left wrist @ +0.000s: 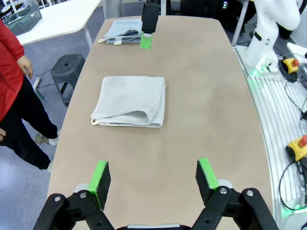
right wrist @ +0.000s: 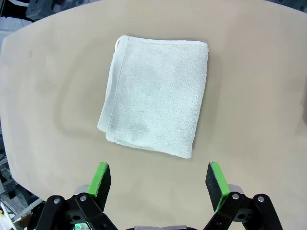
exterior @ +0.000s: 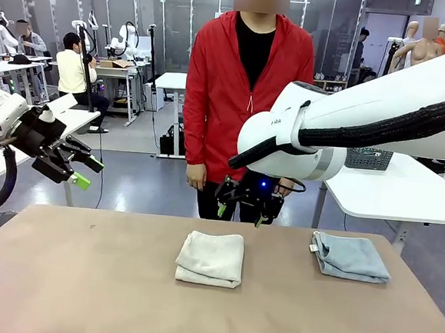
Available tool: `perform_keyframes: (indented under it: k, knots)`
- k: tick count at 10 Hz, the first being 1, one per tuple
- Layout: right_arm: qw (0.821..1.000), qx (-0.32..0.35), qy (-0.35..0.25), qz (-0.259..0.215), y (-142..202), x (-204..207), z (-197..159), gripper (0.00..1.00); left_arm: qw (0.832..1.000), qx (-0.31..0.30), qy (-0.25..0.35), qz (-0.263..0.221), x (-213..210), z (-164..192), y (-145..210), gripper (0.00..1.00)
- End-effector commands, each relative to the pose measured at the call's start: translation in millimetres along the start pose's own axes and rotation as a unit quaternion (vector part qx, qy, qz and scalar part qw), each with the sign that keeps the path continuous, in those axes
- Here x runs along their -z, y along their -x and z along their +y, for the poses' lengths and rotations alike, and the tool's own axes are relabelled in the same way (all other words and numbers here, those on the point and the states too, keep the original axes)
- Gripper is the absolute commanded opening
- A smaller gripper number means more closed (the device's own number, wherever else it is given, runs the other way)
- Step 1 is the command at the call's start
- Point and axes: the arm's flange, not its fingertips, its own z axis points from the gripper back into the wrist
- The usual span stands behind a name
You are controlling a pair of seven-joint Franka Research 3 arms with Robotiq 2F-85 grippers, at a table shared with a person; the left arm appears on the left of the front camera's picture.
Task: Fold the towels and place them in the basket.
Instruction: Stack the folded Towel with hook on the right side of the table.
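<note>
Cream-white towel [exterior: 210, 258], folded, lies mid-tabletop, nearest us, its long axis running toward the far edge. Our right gripper [exterior: 240, 202] hangs over the tabletop, jaws spread and empty, nearer than our left gripper [exterior: 74, 167], also spread, off the left edge. Light blue towel [exterior: 349, 257] sits folded by the right edge. We see a basket [exterior: 368, 158] on another table; we cannot tell its contents.
</note>
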Motion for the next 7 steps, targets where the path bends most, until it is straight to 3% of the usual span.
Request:
perform_keyframes:
  k: [1, 7]
  knots:
    - [0.999, 0.030, -0.007, -0.007, -8.5, 28.0, -15.2, 1.00, 1.000, -0.001, 0.001, 0.005, -1.6, 0.4, -2.1, 0.90]
    - [0.996, 0.059, -0.067, 0.002, -10.4, 76.4, -57.2, 1.00, 1.000, -0.001, 0.001, 0.005, -1.6, 0.4, -2.1, 0.90]
